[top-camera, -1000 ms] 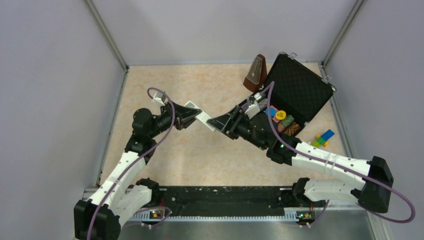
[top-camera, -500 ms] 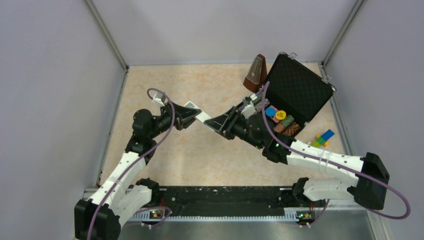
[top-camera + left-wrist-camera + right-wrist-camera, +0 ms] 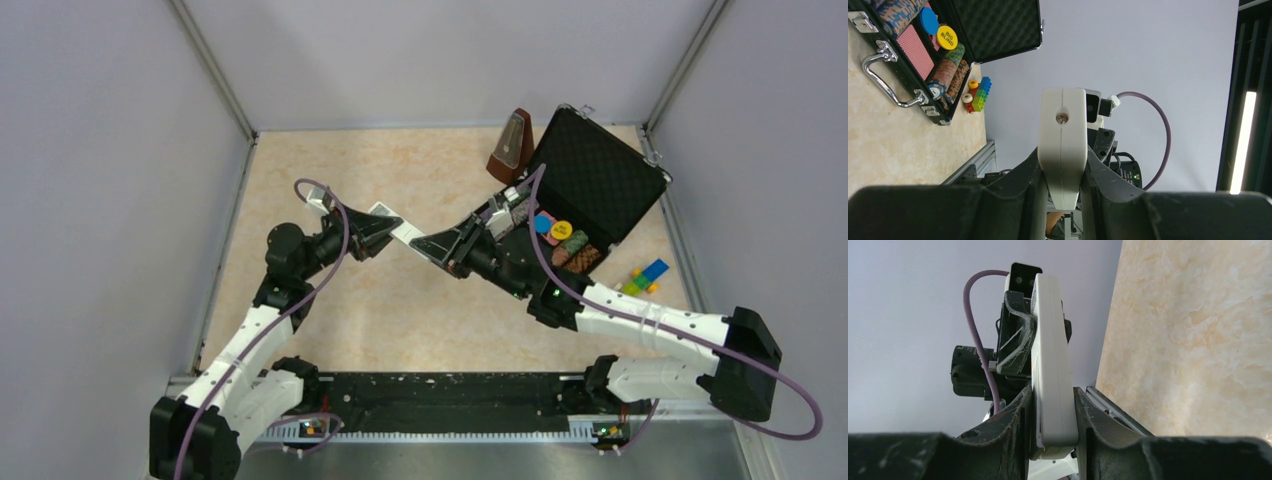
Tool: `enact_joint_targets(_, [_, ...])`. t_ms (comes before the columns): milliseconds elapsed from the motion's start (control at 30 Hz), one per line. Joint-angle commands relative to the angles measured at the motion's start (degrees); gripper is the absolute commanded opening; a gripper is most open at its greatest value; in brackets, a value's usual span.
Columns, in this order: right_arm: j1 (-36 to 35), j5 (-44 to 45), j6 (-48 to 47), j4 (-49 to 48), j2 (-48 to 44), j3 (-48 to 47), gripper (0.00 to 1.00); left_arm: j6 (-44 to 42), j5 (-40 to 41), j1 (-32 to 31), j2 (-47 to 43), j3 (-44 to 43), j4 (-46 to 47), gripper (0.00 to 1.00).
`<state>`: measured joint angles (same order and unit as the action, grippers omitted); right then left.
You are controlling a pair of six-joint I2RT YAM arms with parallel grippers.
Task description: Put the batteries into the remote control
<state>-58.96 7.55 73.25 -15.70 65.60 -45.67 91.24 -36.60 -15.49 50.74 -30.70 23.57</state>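
- Top view: left tool (image 3: 381, 233) and right tool (image 3: 430, 244) each clamp an end of the remote control (image 3: 403, 233).
- Left wrist alone — small hole (image 3: 1061, 118) in its end face.

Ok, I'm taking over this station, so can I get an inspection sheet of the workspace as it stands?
Surface: beige marbled table.
Job's things: white remote held between both claws, one at each end; batteries: nothing seen.
Clutter: open black case with poker chips, brown metronome, coloured toy blocks, all far right.
Grippers: left claw and right claw both shut on the remote.
Cables: left arm's cable and right arm's cable, purple, looping free.
Surroundings: plain grey walls.
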Motion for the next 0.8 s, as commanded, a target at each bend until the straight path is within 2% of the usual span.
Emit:
enact_joint_targets(0, [0.25, -0.79, -1.84, -1.48, -2.28, 0.99, 0.29, 1.41, 2.14, 0.28, -0.57, -0.09, 6.54, 0.0])
enact_joint_targets(467, [0.33, -2.23, 0.51, -1.13, -4.38, 3.48, 0.3, 0.18, 2.85, 0.28, -0.6, 0.29, 5.85, 0.0])
enact_joint_targets(633, [0.3, -2.57, -0.9, -3.27, -5.81, 5.2, 0.38, -0.04, 3.02, 0.28, -0.25, 0.03, 5.53, 0.0])
enact_joint_targets(767, [0.27, -2.28, -0.77, -2.09, -6.85, 5.78, 0.39, -0.32, 3.22, 0.28, 0.03, -0.06, 5.67, 0.0])
